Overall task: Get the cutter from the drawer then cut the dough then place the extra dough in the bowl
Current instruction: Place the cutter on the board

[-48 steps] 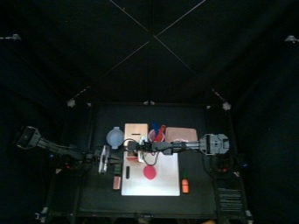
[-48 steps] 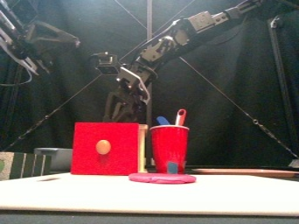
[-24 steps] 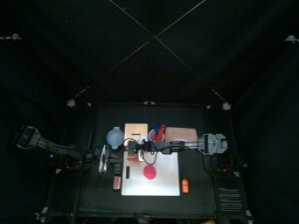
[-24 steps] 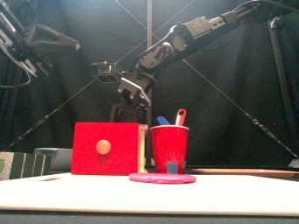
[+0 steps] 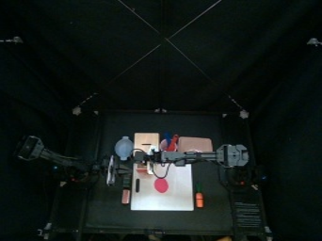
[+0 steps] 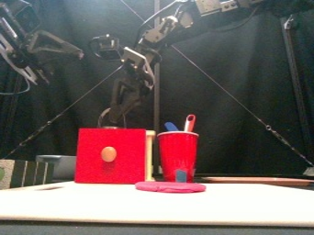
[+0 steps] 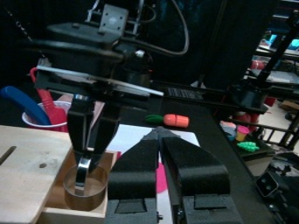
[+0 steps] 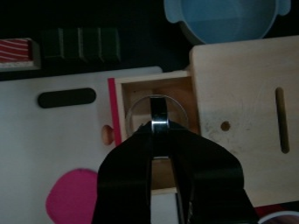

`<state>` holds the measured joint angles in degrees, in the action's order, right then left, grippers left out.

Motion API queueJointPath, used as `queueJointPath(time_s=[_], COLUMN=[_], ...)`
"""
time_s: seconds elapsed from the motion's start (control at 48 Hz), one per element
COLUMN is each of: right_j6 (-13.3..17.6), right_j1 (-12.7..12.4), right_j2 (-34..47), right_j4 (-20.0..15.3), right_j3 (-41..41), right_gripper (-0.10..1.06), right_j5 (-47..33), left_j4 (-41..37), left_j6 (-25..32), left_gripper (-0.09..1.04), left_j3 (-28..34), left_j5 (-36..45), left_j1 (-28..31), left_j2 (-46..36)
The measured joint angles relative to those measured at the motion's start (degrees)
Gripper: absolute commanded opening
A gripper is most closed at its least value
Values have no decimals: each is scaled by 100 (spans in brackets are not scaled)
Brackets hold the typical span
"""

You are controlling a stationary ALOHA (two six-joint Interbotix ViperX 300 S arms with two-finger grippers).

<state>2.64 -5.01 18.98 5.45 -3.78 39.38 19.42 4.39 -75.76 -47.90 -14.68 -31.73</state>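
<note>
The wooden box (image 5: 147,142) stands at the board's back left, its red drawer front (image 6: 114,156) pulled out. The round metal cutter (image 7: 84,189) is in the open drawer (image 8: 140,131), its wire handle upright. My right gripper (image 8: 158,125) is shut on that handle above the drawer and reaches in from the right (image 5: 156,168). In the front view it hangs just above the box (image 6: 127,90). The pink dough (image 5: 164,191) lies flat on the white cutting board (image 5: 183,179). The blue-grey bowl (image 5: 122,146) sits left of the box. My left gripper (image 7: 162,138) is shut on nothing, left of the drawer (image 5: 113,170).
A red cup (image 6: 178,154) with toy knives stands right of the box. A dark sushi roll (image 8: 82,41) lies off the board's left side, an orange toy (image 5: 198,200) off its right front edge.
My right arm has risen above the box while still shut on the cutter's handle. The left arm has hardly moved.
</note>
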Motion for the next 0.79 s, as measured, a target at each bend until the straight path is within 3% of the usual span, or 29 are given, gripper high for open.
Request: queueJointPath(time_s=[0.438,0.646,0.792], right_j6=[0,0,26], right_j1=[44,369,809], right_j2=[-993,-1635,-1960], right_j4=[9,-9,-88], right_j3=[211,967,1670], right_gripper=[49,49,49], right_j5=[299,369,167], left_j4=[246,246,246], left_j6=[9,9,18], left_gripper=[39,39,39], left_j3=[9,0,9], left_j5=[290,299,290], left_j1=[0,9,53], left_j2=[0,0,0])
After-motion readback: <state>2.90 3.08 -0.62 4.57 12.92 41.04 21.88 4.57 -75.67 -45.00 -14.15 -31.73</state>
